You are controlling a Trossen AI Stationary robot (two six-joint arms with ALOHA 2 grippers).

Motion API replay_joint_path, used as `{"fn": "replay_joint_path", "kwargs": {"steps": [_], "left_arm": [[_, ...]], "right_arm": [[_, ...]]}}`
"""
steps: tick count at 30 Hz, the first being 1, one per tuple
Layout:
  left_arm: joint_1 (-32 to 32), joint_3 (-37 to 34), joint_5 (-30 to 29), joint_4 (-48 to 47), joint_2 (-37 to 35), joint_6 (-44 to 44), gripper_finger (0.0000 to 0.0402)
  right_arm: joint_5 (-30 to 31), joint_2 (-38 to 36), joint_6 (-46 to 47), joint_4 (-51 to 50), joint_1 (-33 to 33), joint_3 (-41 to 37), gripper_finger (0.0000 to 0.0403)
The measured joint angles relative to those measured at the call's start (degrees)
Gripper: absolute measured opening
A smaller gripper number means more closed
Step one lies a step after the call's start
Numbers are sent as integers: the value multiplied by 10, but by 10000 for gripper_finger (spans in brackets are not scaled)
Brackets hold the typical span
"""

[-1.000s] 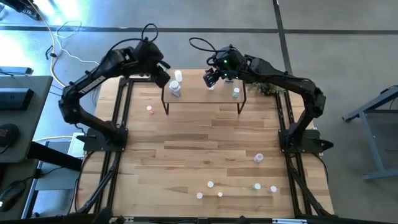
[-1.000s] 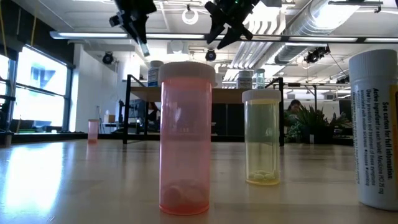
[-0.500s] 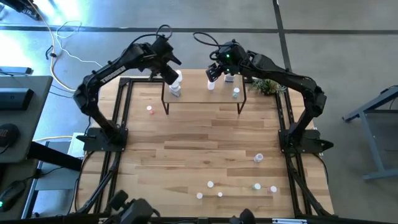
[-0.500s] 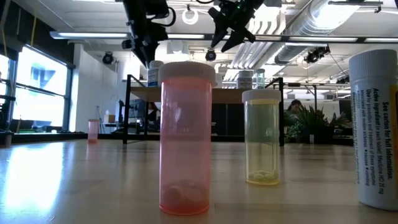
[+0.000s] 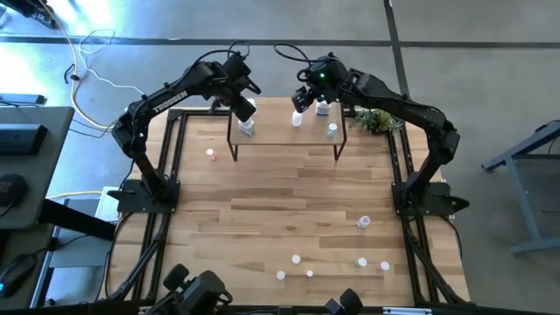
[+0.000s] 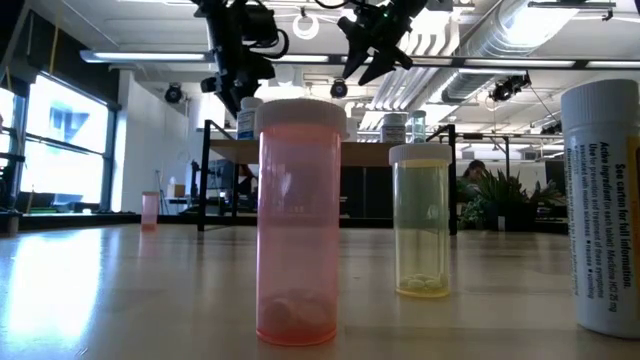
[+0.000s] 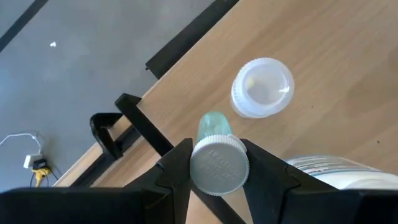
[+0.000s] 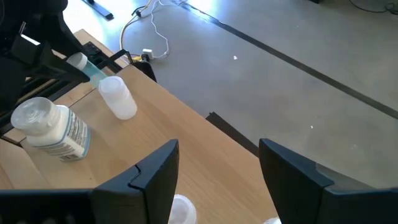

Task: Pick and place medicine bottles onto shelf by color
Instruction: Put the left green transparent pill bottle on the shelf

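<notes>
Above the left end of the shelf (image 5: 289, 140), the left hand (image 7: 219, 167) is clamping a small teal bottle with a white cap (image 7: 217, 163), its fingers (image 7: 177, 171) pressing the cap from both sides. Just beside it on the shelf are standing a frosted white bottle (image 7: 263, 88) and a larger white labelled bottle (image 8: 51, 129). The right hand (image 5: 302, 98) is hovering over the back middle of the shelf with its fingers (image 8: 155, 171) apart and gripping nothing; a white bottle (image 5: 297, 119) is standing near it, perhaps directly under it. At the front of the desk (image 5: 262, 210), well apart from the shelf, a pink bottle (image 6: 297, 222), a yellow bottle (image 6: 421, 220) and several more bottles are waiting.
</notes>
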Motion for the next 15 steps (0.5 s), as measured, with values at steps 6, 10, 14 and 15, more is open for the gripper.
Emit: {"fn": "replay_joint_path", "kwargs": {"steps": [6, 10, 14, 15], "left_arm": [[0, 0, 2, -28, 0, -10, 111], [0, 0, 8, -28, 0, -10, 111], [0, 0, 24, -48, 0, -11, 110], [0, 0, 24, -50, 0, -15, 110]], "right_arm": [[0, 0, -2, 0, 0, 0, 213], [0, 0, -2, 0, 0, 0, 213], [0, 0, -1, 0, 0, 0, 213], [0, 0, -1, 0, 0, 0, 213]]}}
